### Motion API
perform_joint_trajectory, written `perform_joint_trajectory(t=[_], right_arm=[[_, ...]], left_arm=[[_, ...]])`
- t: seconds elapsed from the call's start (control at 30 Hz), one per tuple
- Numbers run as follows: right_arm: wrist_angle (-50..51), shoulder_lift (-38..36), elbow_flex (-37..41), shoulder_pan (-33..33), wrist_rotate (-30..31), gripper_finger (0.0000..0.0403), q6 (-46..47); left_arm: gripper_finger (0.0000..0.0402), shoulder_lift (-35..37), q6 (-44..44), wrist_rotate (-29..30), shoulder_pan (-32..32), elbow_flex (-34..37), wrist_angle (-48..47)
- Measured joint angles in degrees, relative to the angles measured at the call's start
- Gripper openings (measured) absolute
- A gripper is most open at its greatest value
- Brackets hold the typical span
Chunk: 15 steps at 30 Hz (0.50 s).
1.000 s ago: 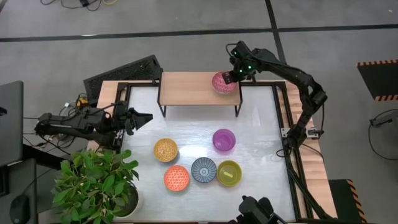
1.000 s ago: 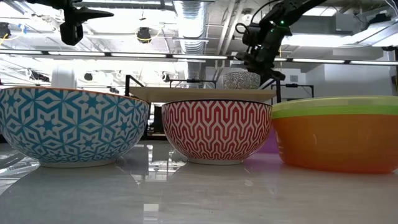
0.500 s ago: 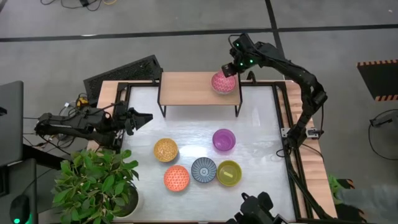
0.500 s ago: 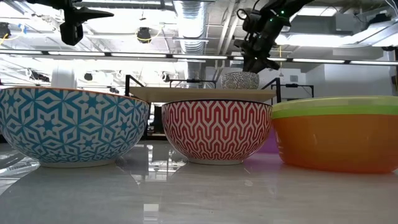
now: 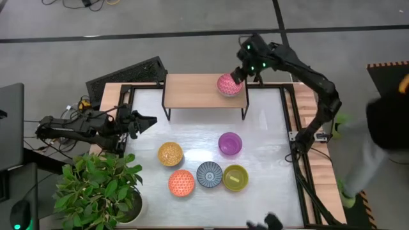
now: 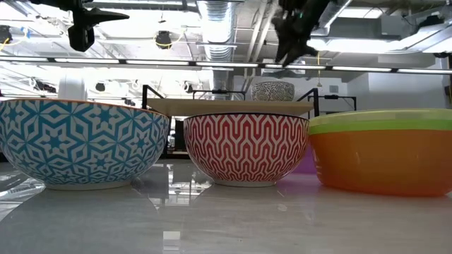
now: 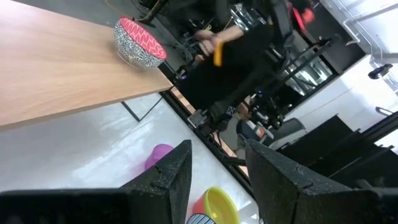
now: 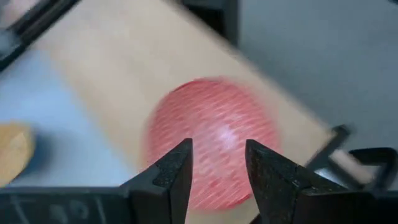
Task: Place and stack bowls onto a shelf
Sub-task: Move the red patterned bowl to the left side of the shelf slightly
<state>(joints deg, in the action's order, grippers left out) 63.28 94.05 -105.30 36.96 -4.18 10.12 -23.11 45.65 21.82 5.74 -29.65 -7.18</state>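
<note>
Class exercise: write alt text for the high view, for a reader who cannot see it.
Seen from above, the pink bowl sits at the right end of the wooden shelf, with the right gripper open just beside it. Five more bowls cluster on the white table below, and the left gripper waits at the table's left edge.

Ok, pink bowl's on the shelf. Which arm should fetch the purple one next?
Right, probably. The right gripper hangs open above the pink bowl at the shelf and the purple bowl sits on that side of the table. The left gripper waits at the table's left edge.
</note>
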Motion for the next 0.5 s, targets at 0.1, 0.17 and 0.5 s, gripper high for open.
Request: perform_joint_trajectory(t=[0.1, 0.17, 0.5], right_arm=[[6.47, -1.28, 0.77, -5.7, 1.05, 0.0171, 3.74], [9.93, -1.95, 2.45, -9.94, 3.09, 0.0171, 7.97], [4.02, -5.78, 21.78, -30.68, 7.38, 0.0173, 26.74]], left_arm=[[0.0135, 0.0, -0.37, 0.0, 0.0, 0.0, 0.0], [0.0135, 0.0, -0.38, 0.0, 0.0, 0.0, -0.01], [0.0135, -0.15, -0.41, 0.0, 0.0, 0.0, -0.22]])
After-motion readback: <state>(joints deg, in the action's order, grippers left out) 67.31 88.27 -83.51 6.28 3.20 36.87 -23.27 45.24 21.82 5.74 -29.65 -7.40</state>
